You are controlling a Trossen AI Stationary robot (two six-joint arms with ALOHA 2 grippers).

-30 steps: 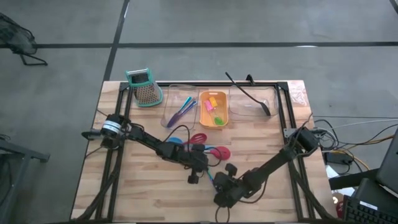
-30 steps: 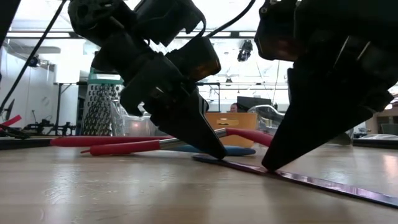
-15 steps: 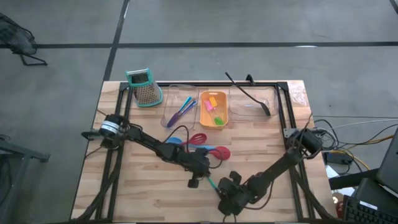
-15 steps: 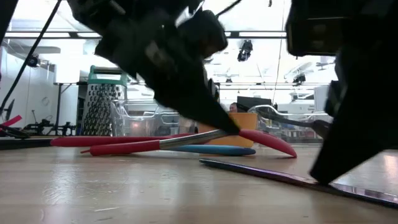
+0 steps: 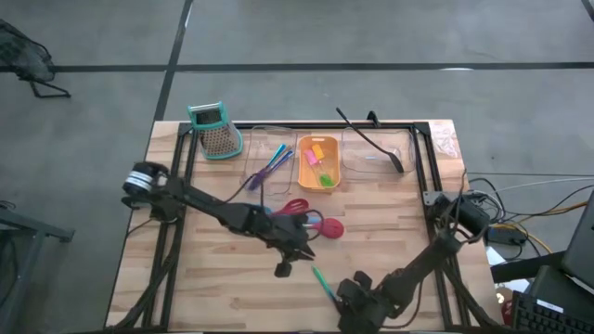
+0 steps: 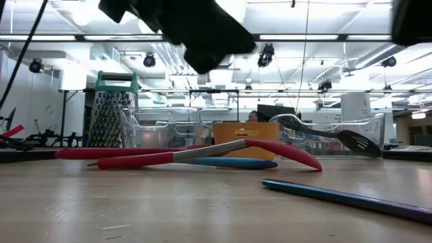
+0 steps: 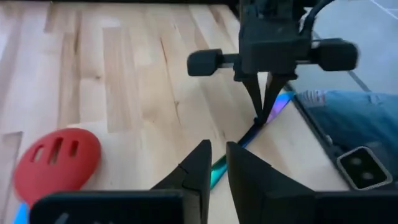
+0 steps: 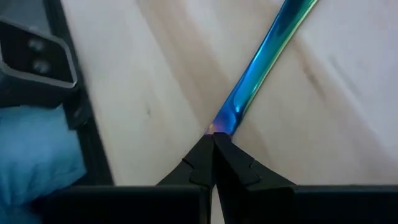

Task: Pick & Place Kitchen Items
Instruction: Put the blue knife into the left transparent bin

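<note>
While the right gripper sits low at the table's front edge, about five o'clock from the table's middle in the high view, its fingers are clenched on a thin iridescent blue-green stick. The right wrist view shows the two fingertips meeting in a point partway along the stick, and the stick runs away from them across the bare wood. In the low view the stick rests on the tabletop.

The left gripper is just off the stick's far end, toward eleven o'clock from it, lifted clear of the wood. Its fingers stand slightly parted with nothing between them; the stick lies beyond and below them, apart from them.

Behind the left gripper, at about twelve o'clock, lie the red spatula and a blue spoon, overlapping. Farther back, the clear tray holds thin sticks, the orange tray holds small pink and green pieces, and a long black spoon lies across another clear tray. The grater stands at ten o'clock.
</note>
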